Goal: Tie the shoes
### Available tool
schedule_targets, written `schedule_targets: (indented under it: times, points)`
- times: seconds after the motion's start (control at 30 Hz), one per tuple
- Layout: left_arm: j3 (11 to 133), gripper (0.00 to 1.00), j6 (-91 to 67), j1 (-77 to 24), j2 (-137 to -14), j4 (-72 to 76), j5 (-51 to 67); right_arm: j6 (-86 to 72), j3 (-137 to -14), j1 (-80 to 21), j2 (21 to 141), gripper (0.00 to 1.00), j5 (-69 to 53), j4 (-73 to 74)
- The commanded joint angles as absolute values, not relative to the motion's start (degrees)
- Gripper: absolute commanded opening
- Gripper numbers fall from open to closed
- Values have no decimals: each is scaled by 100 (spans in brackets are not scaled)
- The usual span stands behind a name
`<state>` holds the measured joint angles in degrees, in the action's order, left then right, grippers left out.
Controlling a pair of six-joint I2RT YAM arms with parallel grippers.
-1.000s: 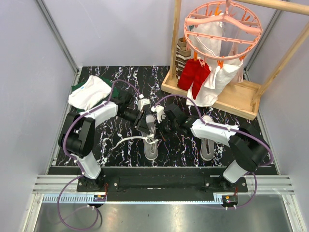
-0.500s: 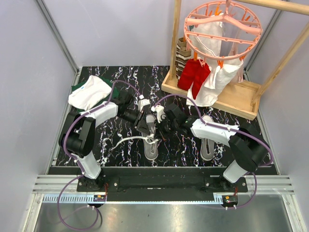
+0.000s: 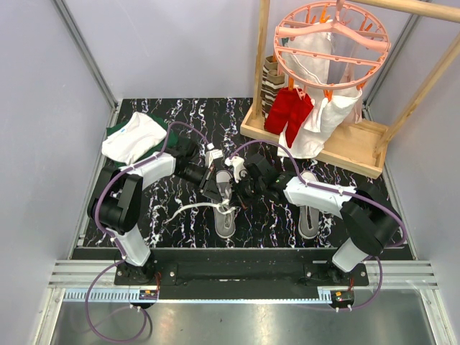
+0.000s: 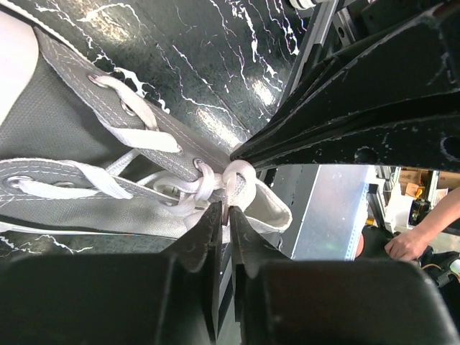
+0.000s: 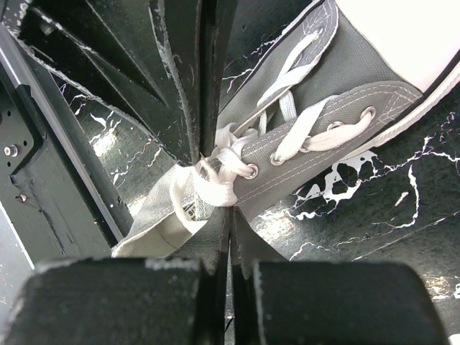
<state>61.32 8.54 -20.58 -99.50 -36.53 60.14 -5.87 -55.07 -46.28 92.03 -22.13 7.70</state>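
Observation:
One grey shoe (image 3: 225,220) with a white toe cap lies at the table's middle, and its mate (image 3: 310,215) lies to the right. Both grippers meet over the first shoe's top eyelets. My left gripper (image 4: 228,209) is shut, its tips pinching a loop of white lace (image 4: 241,180) beside the tongue. My right gripper (image 5: 230,213) is shut at the lace knot (image 5: 223,188) from the opposite side, with lace running into its tips. One loose lace end (image 3: 188,209) trails left over the table. In the top view the knot shows between the grippers.
Folded white and green clothes (image 3: 133,136) lie at the back left. A wooden rack (image 3: 316,144) at the back right carries a pink round hanger (image 3: 330,36) with red and white garments. A person's hand (image 4: 408,244) shows beyond the table's near edge.
My left gripper's jaws have closed onto the lace loop and the gripper has shifted slightly toward the shoe. The right arm has stayed still.

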Motion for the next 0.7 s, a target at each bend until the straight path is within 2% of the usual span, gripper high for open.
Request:
schedule_targets:
  times: [0.0,0.03,0.17,0.23,0.3,0.53,0.57,0.67]
  points:
    - [6187,5,905,-2074,-9949,-3568,6337,-615,-5748,-4623,9220,0,-2329,580]
    - [6196,0,905,-2066,-9941,-3560,6328,-615,-5748,-4623,9211,0,-2347,571]
    - [6179,0,879,-2022,-9879,-3560,6346,-598,-5757,-4623,9185,0,-2399,580]
    - [6170,0,870,-1916,-9826,-3560,6354,-536,-5739,-4623,9158,7,-2408,580]
    - [6170,0,861,-1768,-9791,-3594,6389,-440,-5730,-4623,9071,9,-2400,615]
    - [6301,0,1063,-1459,-9773,-3832,6381,-229,-5871,-4623,8930,31,-2312,949]
    - [6319,0,1090,-1450,-9782,-3858,6346,-211,-5906,-4623,8877,39,-2303,1080]
    - [6381,0,1072,-1310,-9808,-3885,6232,-27,-6108,-4623,8737,45,-2285,1422]
